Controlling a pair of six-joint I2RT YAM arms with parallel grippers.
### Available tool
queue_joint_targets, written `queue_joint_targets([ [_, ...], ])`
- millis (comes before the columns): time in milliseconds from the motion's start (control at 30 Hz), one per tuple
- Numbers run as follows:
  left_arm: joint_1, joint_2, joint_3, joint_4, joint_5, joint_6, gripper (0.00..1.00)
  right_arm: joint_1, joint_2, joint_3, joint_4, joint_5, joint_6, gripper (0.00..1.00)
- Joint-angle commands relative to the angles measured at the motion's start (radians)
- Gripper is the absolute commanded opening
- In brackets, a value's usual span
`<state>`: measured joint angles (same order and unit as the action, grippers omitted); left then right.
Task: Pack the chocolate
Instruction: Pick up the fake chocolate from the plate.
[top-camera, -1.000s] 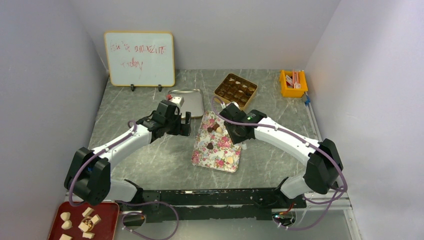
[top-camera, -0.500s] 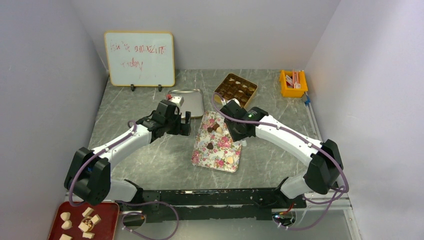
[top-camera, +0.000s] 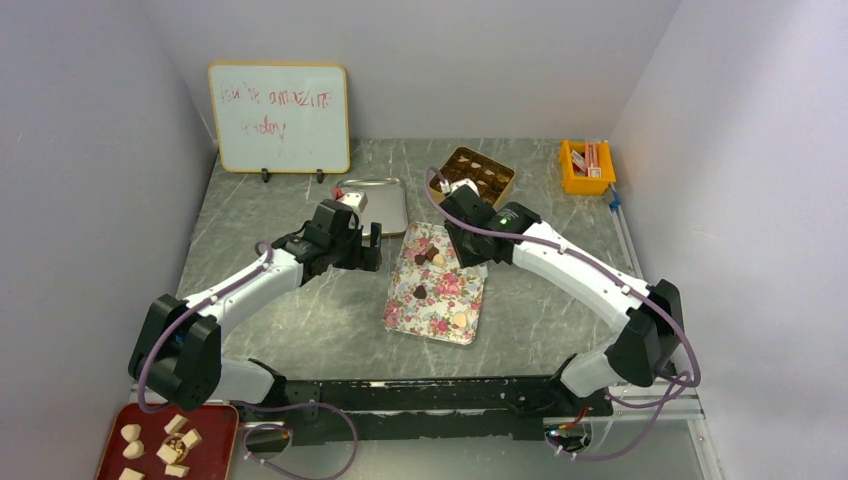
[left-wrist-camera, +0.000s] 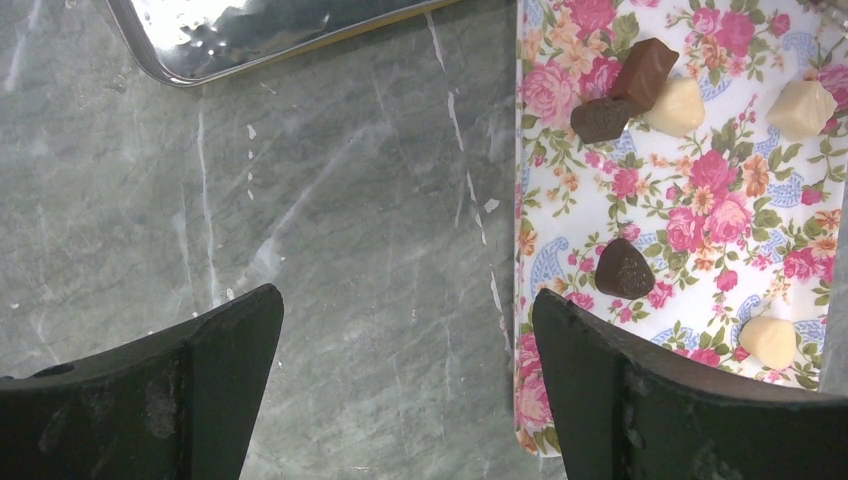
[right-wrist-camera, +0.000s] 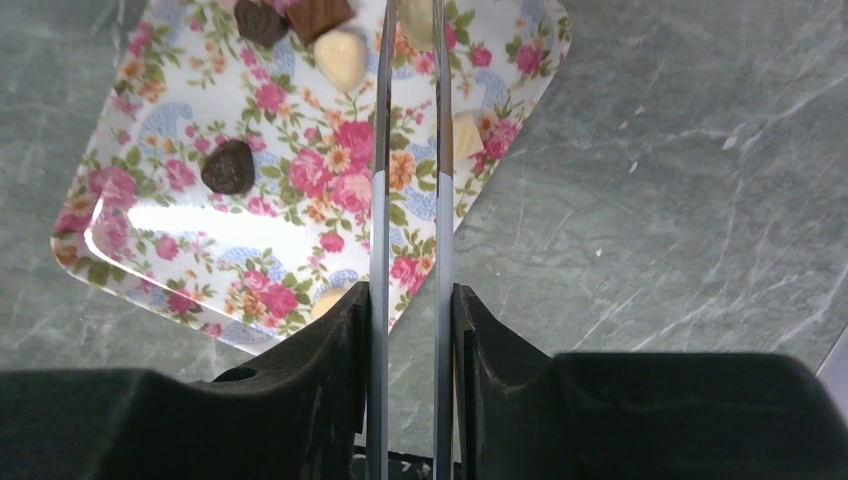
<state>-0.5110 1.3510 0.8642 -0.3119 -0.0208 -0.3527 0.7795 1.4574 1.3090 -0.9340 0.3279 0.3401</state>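
Observation:
Chocolate lies on a floral tray (top-camera: 438, 300): a dark heart (left-wrist-camera: 624, 268), a brown bar (left-wrist-camera: 645, 72), and cream pieces (left-wrist-camera: 678, 107). A brown divided insert fills the gold box (top-camera: 473, 172) behind it. My left gripper (left-wrist-camera: 405, 300) hangs wide open over bare table at the tray's left edge, holding nothing. Over the tray's far right side, my right gripper (right-wrist-camera: 410, 290) is shut on metal tongs (right-wrist-camera: 380, 150). A cream piece (right-wrist-camera: 418, 15) shows between the tong blades at the top edge of the right wrist view; whether it is pinched I cannot tell.
A silver metal tray (top-camera: 378, 200) lies behind the left gripper. A whiteboard (top-camera: 279, 117) stands at the back left and an orange bin (top-camera: 587, 166) at the back right. A red tray (top-camera: 165, 440) with beige chunks sits at the near left.
My right gripper with the tongs has moved away from the tray's middle toward the gold box. The left arm has not moved.

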Motion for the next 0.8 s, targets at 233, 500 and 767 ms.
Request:
queue_joint_targets([
  [233, 0.006, -0.05, 0.009, 0.007, 0.01, 0.008, 1.0, -0.117, 0.138, 0.237, 0.119, 0.02, -0.073, 0.0],
  [500, 0.01, -0.062, 0.009, -0.002, 0.01, 0.011, 1.0, -0.229, 0.314, 0.448, 0.166, -0.014, -0.14, 0.0],
  [767, 0.014, -0.057, 0.002, 0.002, 0.012, 0.011, 1.0, -0.29, 0.458, 0.57, 0.229, -0.037, -0.163, 0.0],
])
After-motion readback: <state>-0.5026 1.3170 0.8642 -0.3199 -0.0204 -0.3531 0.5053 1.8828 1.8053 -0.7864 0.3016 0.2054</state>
